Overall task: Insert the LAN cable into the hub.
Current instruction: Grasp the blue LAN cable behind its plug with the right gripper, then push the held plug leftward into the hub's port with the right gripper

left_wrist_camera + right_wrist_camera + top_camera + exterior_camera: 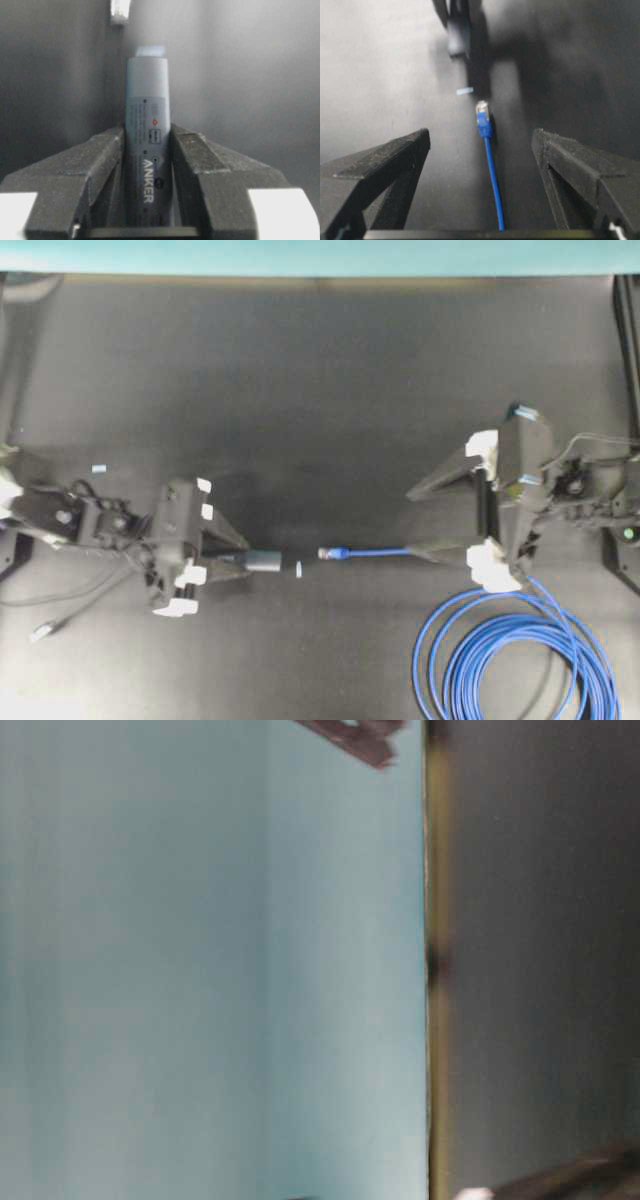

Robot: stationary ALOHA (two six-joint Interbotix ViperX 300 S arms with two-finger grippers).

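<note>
On the dark worktop (320,390), toward its near edge: one hub (262,561), slim dark-grey bar with "ANKER" printed on its face, clenched at its rear half between the fingers (107,155) of the left gripper (218,562), its free end pointing toward the right side of the worktop. One thin grey cord with small silver plug (42,631), lying near the near left corner. One LAN cable (520,660), bright blue, wound in loops at the near right corner; a straight length runs from beneath the right gripper (430,522) toward the hub and ends in a blue-booted clear plug (482,114), resting on the worktop, near the hub's free end but apart from it, roughly in line with it. Right gripper: fingers (395,160) spread wide, released, one on either side of the straight cable length, touching nothing. One small pale-blue scrap (299,568) lies between plug and hub; another (99,468) lies toward the left edge.
</note>
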